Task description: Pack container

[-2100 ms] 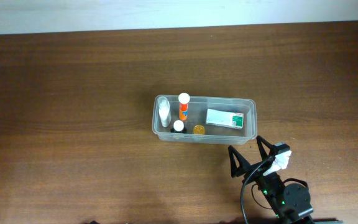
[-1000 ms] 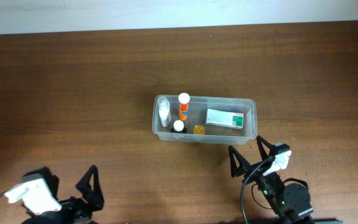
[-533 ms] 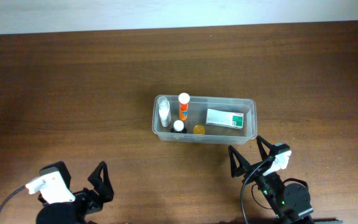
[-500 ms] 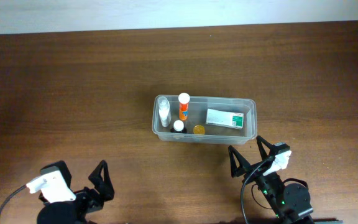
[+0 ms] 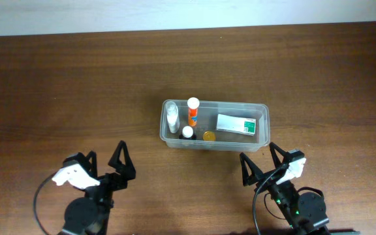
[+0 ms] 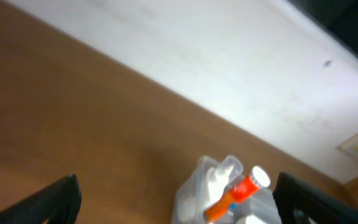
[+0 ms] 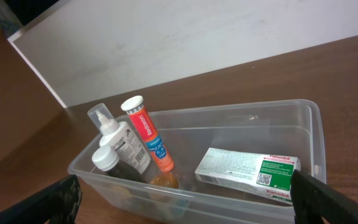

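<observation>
The container [image 5: 264,115] is a clear plastic tub at the table's middle. It holds a white spray bottle [image 5: 172,118], an orange tube with a white cap [image 5: 192,111], a small dark bottle with a white cap [image 5: 187,132], a small amber jar [image 5: 208,136] and a white and green box [image 5: 235,124]. The right wrist view shows the container [image 7: 306,124] close ahead with the box [image 7: 247,173] and the orange tube [image 7: 146,140]. My right gripper [image 5: 264,162] is open and empty, just in front of the container. My left gripper [image 5: 104,161] is open and empty, at the front left. The left wrist view is blurred and shows the orange tube [image 6: 238,191].
The table [image 5: 77,85] is dark brown wood. A white wall [image 5: 175,13] runs along its far edge.
My left arm has come into view at the front left and moved right and forward toward the container. The right arm and the container's contents have not moved.
</observation>
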